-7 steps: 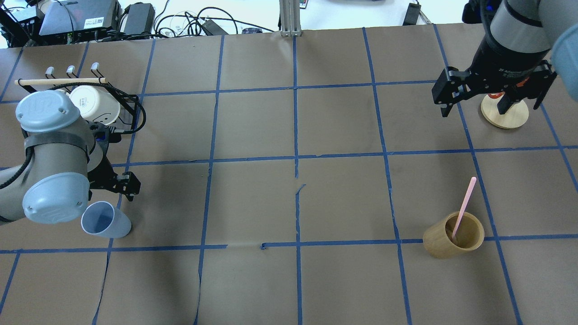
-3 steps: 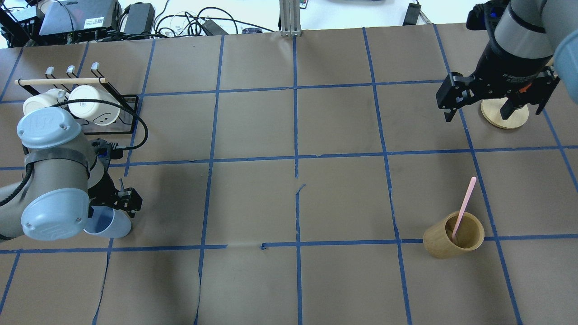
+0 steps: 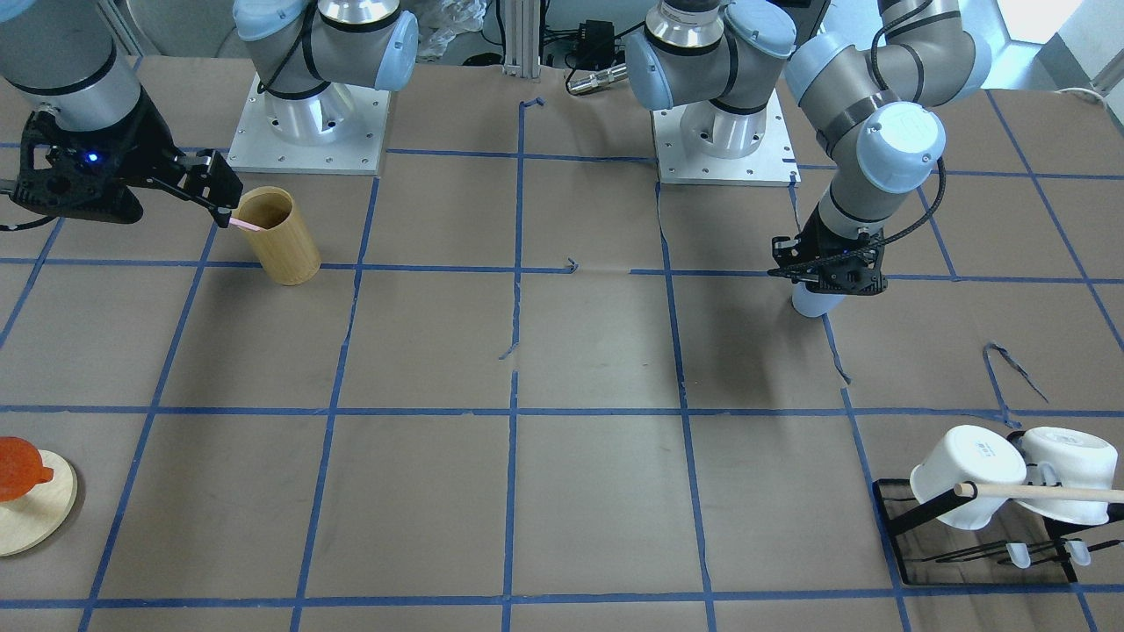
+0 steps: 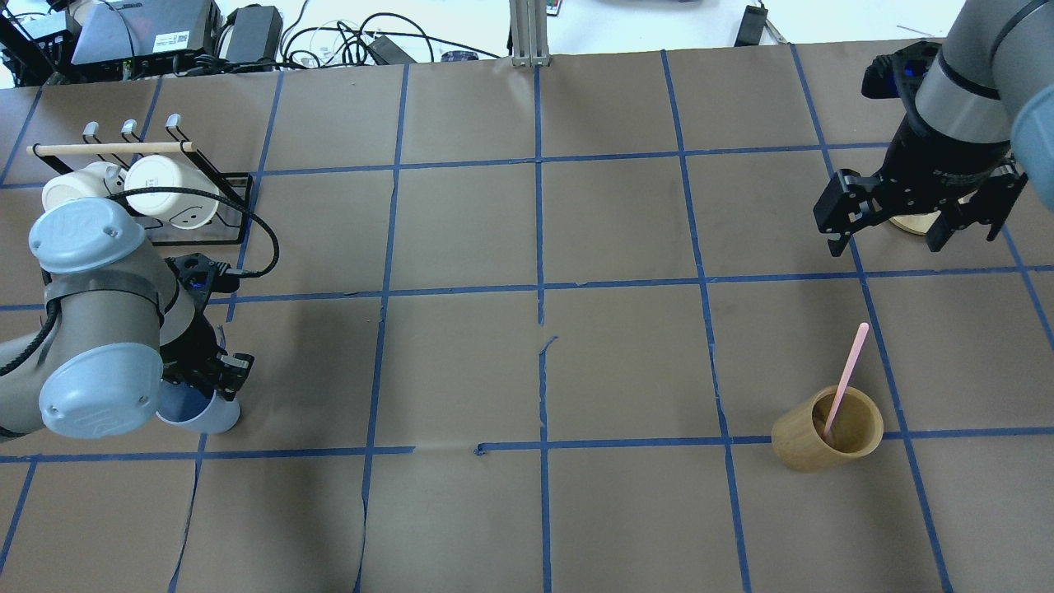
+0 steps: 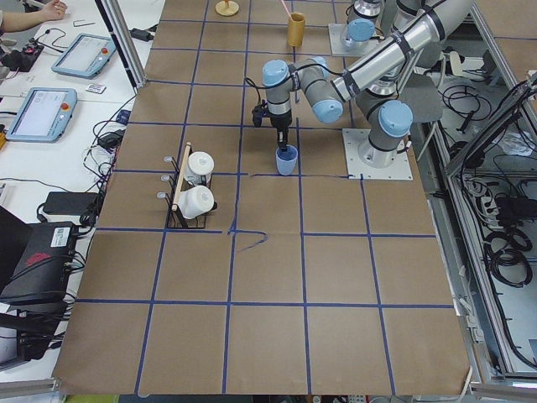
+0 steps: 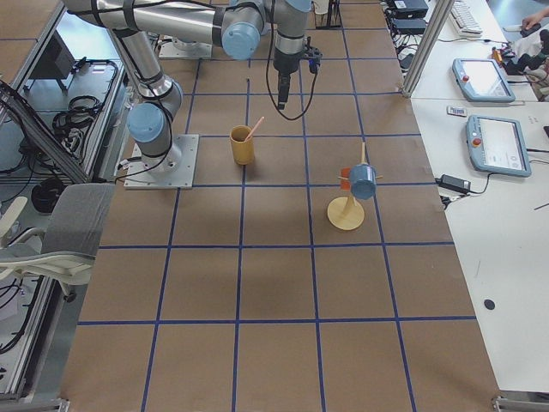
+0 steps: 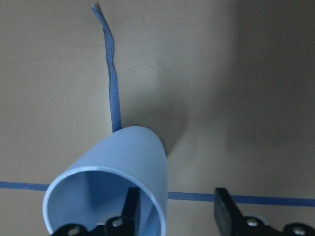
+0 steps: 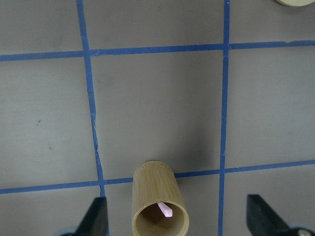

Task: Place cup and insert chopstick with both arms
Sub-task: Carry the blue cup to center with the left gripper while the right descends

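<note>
The pale-blue cup (image 4: 206,414) stands upright on the table at the left, but at the right in the front view (image 3: 810,304). My left gripper (image 4: 210,380) is closing and low over it. In the left wrist view one finger (image 7: 130,209) is inside the cup (image 7: 113,172) and the other is outside its wall. The pink chopstick (image 4: 848,371) leans in the tan bamboo holder (image 4: 826,428) at the right. My right gripper (image 4: 885,237) is open and empty, above the table beyond the holder. The right wrist view shows the holder (image 8: 156,196) with the chopstick's tip (image 8: 166,210) between its spread fingers.
A black rack (image 4: 210,206) with two white mugs and a wooden rod (image 4: 111,149) stands at the far left. A round wooden stand (image 3: 31,505) with an orange piece and a blue mug (image 6: 362,182) stands at the far right, partly behind my right gripper.
My left gripper has come down over the blue cup's rim, one finger now inside it. My right arm has moved nearer, toward the bamboo holder.
</note>
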Motion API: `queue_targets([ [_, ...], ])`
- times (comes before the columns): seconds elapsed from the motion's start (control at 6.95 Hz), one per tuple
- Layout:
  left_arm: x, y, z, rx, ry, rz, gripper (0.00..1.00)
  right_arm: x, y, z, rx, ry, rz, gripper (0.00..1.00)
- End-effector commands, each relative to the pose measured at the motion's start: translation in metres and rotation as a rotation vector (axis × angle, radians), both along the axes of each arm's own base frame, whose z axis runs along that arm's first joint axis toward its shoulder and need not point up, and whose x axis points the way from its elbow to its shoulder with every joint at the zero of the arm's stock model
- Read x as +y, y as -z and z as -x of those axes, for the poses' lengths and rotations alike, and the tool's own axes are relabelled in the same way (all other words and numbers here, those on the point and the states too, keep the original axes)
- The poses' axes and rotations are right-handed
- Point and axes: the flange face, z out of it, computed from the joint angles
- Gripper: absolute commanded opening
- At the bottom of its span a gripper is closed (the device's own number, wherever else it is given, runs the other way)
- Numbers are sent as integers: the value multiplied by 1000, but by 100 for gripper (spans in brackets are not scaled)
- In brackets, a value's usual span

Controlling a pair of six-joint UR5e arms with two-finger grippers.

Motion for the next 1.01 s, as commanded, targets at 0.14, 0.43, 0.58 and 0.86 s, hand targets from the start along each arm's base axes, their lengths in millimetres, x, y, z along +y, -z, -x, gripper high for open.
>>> queue_targets([
  [0.14, -11, -11, 8, -1, 81, 32, 3, 3, 11, 3, -4, 1, -22, 100],
  [0.43, -56, -57, 66, 34, 33, 165, 6, 5, 14, 3, -6, 1, -35, 100],
  [0.58, -76, -62, 109, 85, 12, 206, 7, 6, 18, 3, -6, 1, -40, 100],
  [0.86, -116, -62, 168, 172, -112, 237, 5, 6, 19, 3, -7, 1, -42, 100],
])
